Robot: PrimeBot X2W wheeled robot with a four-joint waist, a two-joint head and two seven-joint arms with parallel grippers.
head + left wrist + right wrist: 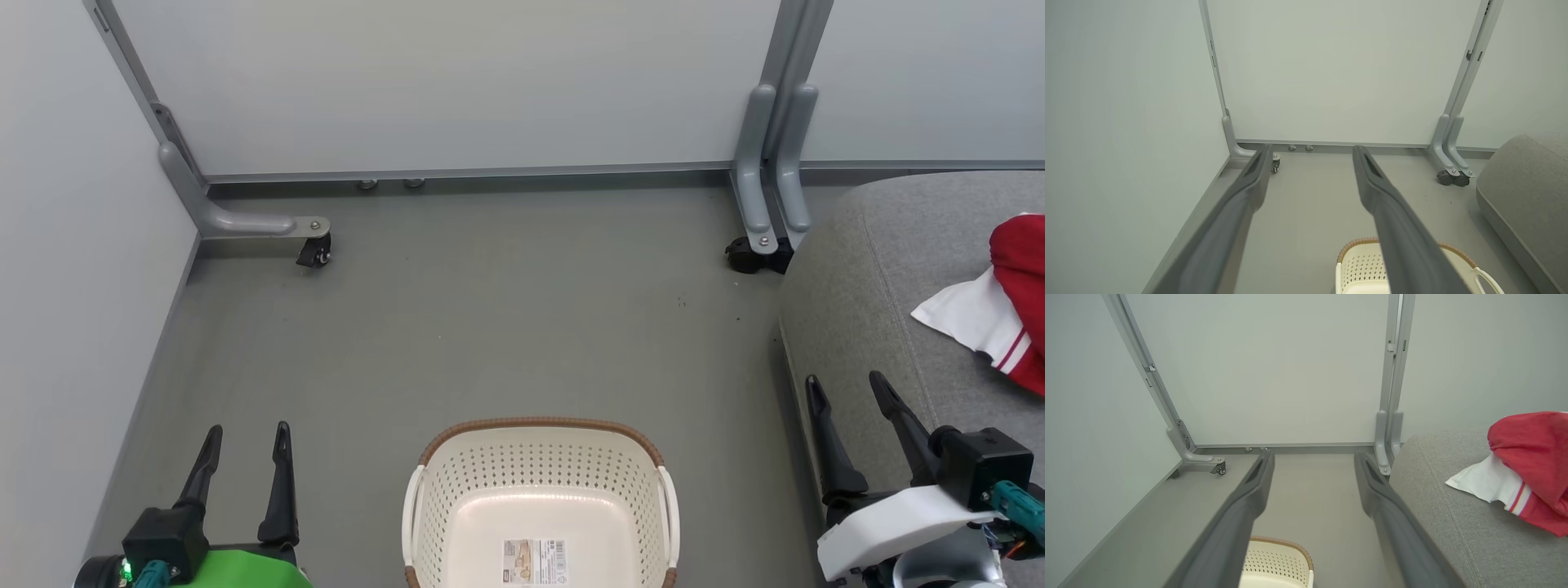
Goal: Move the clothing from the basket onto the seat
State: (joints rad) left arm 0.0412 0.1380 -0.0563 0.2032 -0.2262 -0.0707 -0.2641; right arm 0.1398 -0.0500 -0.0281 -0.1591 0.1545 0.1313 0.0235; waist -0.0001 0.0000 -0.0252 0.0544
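The clothing [1016,278] is being borne by the seat [857,286], apart from the basket [539,482]. The left gripper [248,427] and right gripper [845,378] are being held open.

— What colour is the basket [539,478]?
— Cream-white, dotted with rows of small holes, under a brown woven-look rim [540,423]
— And the clothing [1020,261]?
— Red, with a white panel edged in thin red-and-white stripes
— The seat [857,294]?
— Plain mid-grey; the floor [490,343] a duller grey-green
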